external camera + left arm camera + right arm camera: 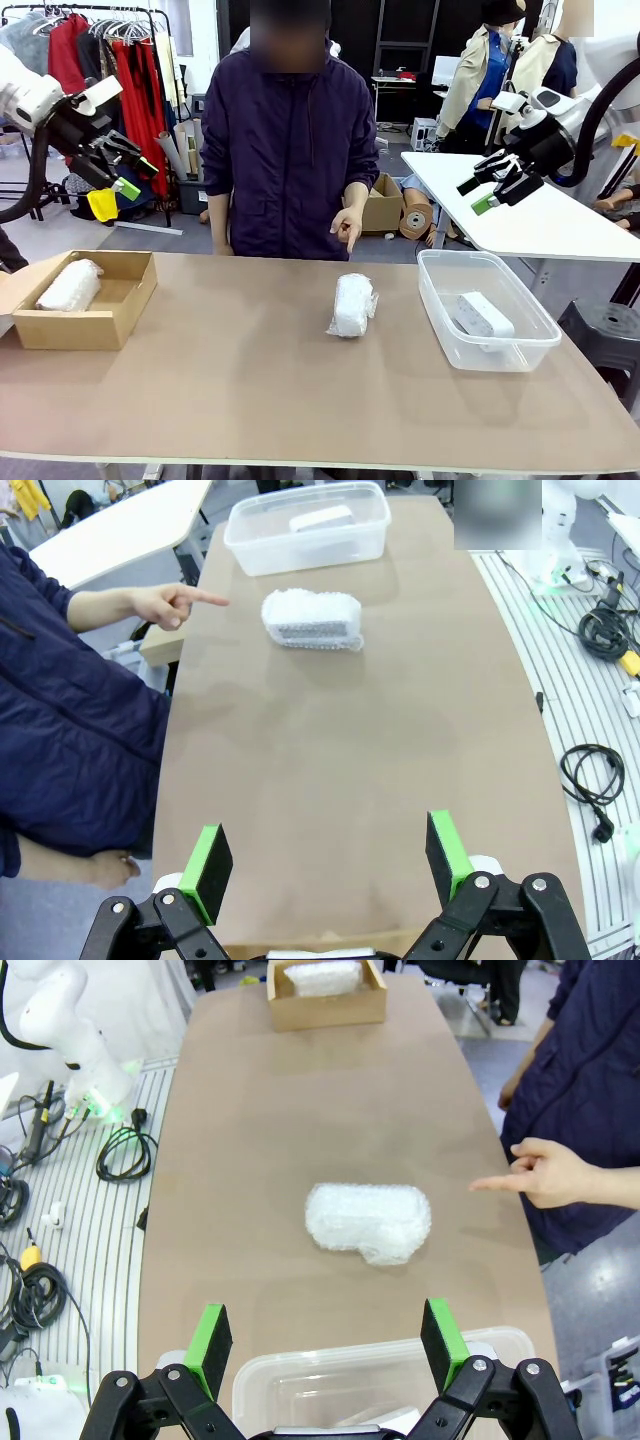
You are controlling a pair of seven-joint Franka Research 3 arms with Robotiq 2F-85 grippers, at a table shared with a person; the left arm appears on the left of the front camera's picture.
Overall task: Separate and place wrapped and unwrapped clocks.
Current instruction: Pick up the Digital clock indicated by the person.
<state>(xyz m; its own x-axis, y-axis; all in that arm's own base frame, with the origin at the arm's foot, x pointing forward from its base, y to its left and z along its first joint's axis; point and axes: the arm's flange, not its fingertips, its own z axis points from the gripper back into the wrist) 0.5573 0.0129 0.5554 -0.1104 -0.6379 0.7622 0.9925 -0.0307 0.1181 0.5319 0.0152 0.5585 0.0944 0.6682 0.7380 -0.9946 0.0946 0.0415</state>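
A wrapped clock (353, 305) (310, 619) (366, 1222) in crinkly whitish plastic lies on the middle of the brown table. Another wrapped clock (70, 285) (322, 977) rests inside the cardboard box (125, 311) (325, 1008) at the table's left end. The bare white clock (484, 315) (320, 519) sits in the clear tub (440, 305) (250, 542) (300, 1380) on the right. My left gripper (122, 166) (328, 860) hangs open, high above the table's left end. My right gripper (497, 183) (326, 1338) hangs open, high over the tub. A person's hand (347, 226) (168, 603) (545, 1173) points at the middle clock.
The person (288, 150) stands at the far edge, behind the middle of the table. A white side table (520, 210) stands behind the right gripper. Cables (590, 775) lie on the white slotted platform beside the table's near edge.
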